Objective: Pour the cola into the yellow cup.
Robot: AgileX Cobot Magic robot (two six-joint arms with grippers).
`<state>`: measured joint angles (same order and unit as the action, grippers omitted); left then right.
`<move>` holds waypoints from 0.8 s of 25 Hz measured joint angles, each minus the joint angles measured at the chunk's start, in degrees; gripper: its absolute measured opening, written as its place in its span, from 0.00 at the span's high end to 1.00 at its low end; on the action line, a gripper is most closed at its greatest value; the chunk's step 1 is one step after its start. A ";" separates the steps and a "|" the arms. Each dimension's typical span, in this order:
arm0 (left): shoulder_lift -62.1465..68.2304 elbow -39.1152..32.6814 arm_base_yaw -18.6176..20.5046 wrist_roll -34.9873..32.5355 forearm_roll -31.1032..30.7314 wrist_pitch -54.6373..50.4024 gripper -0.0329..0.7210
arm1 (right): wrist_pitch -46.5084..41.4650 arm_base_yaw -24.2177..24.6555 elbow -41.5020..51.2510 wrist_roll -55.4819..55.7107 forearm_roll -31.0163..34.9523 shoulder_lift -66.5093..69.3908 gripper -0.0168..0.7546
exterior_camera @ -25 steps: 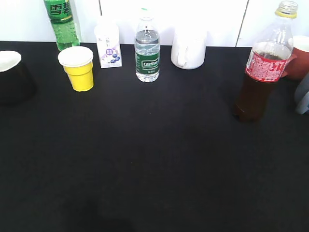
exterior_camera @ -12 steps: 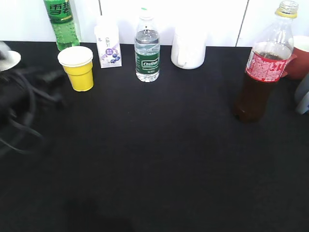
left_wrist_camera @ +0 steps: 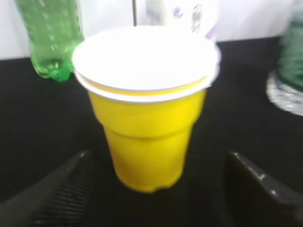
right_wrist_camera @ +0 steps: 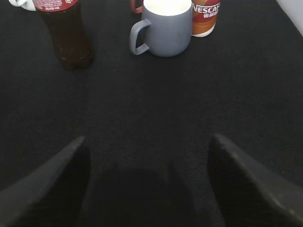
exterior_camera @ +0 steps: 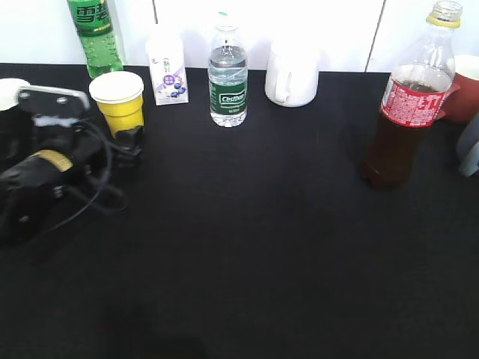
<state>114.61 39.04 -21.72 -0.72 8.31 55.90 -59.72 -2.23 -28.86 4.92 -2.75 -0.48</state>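
The yellow cup (exterior_camera: 120, 101) stands upright at the back left of the black table; in the left wrist view it (left_wrist_camera: 147, 137) fills the middle. My left gripper (exterior_camera: 129, 142) is open just in front of the cup, its fingers (left_wrist_camera: 156, 182) on either side of the cup's base and not touching it. The cola bottle (exterior_camera: 408, 105) stands uncapped at the right; its lower part shows in the right wrist view (right_wrist_camera: 64, 33). My right gripper (right_wrist_camera: 147, 184) is open and empty above bare table, out of the exterior view.
Along the back stand a green soda bottle (exterior_camera: 93, 37), a small milk carton (exterior_camera: 168, 67), a water bottle (exterior_camera: 228, 75) and a white mug (exterior_camera: 292, 75). A red mug (exterior_camera: 464, 90) is behind the cola. A grey mug (right_wrist_camera: 163, 28) and a Nescafe can (right_wrist_camera: 206, 16) stand right of it.
My left arm has come in from the left edge and moved right and back, bringing its open gripper up to the yellow cup. The bottles and cups have not moved.
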 joint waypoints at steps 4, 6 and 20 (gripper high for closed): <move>6.47 7.13 1.25 1.39 -0.42 -0.88 0.09 | 0.00 0.00 0.00 0.00 0.00 0.00 0.22; 8.86 10.53 2.17 2.90 -1.50 -0.29 0.10 | 0.00 0.00 0.00 0.00 0.00 0.00 0.22; -3.90 -1.85 2.07 5.71 -15.13 0.57 0.37 | 0.00 0.00 0.00 0.00 0.00 0.00 0.22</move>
<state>110.71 37.19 -19.65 4.99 -6.81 56.47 -59.72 -2.23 -28.86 4.92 -2.75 -0.48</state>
